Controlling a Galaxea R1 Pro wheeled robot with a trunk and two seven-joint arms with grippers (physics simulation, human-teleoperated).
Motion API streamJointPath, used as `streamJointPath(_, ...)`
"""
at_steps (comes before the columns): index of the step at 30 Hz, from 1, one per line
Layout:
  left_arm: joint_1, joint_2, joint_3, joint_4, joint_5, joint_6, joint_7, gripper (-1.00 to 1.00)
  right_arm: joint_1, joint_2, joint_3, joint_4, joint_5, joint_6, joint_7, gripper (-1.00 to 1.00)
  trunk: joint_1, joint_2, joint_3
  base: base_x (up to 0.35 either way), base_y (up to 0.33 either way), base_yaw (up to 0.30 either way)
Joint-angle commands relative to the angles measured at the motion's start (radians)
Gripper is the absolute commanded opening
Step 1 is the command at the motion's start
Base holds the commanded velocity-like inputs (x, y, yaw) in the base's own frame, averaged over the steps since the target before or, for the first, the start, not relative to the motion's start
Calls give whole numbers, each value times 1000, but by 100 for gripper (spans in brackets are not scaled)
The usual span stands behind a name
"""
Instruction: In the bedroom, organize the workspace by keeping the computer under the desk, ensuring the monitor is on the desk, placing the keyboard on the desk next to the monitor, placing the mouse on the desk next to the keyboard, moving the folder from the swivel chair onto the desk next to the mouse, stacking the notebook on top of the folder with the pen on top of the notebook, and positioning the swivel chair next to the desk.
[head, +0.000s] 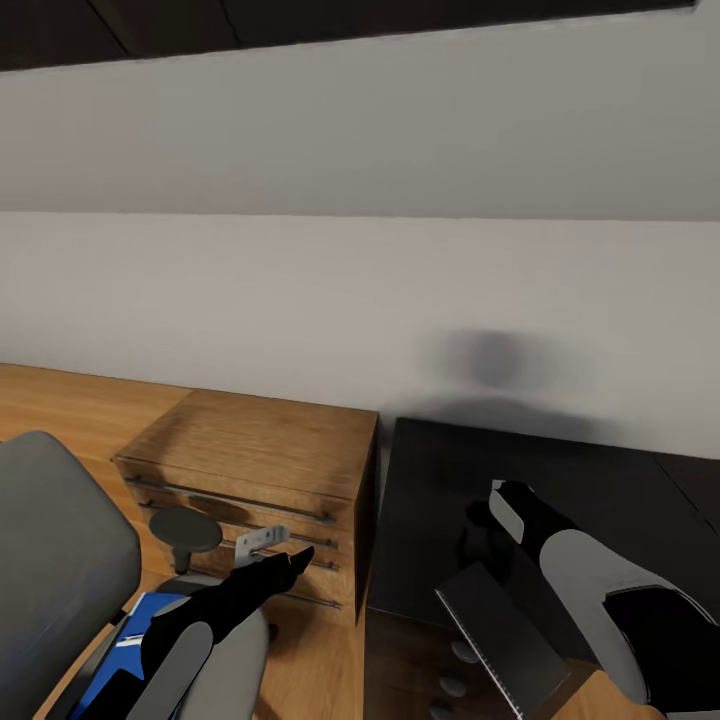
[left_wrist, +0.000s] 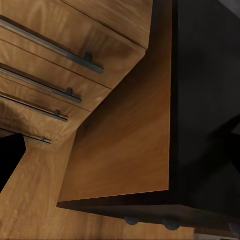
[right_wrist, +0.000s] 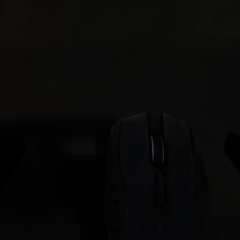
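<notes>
Mouse placement on dark tabletop (head: 620, 480)

Small black mouse (right_wrist: 150, 170) looks light, slick; I'd pinch its 2 sides. Right gripper (head: 487, 515) fingers: can't tell.

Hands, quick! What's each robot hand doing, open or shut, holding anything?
Left hand: cannot tell; it hangs by the drawers, nothing seen in it.
Right hand: cannot tell open or shut; the mouse sits right before it on the dark desk.
</notes>
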Motion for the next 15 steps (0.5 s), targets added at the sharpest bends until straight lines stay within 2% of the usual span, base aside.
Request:
streamJointPath(1,-1,1,-2,-1,11,1,10,100,0,-1,8,-2,-11,5,-7,100,0,-1,-1,0,0,0)
streamJointPath(11,-1,1,-2,-1,10,1,10,100,0,-5,8,-1,-10,5,-11,100,0,-1,-1,0,0,0)
streamJointPath(15,-1,0,-2,-1,10,1,10,100,0,-25,8,0,-10,5,-11,100,0,-1,-1,0,0,0)
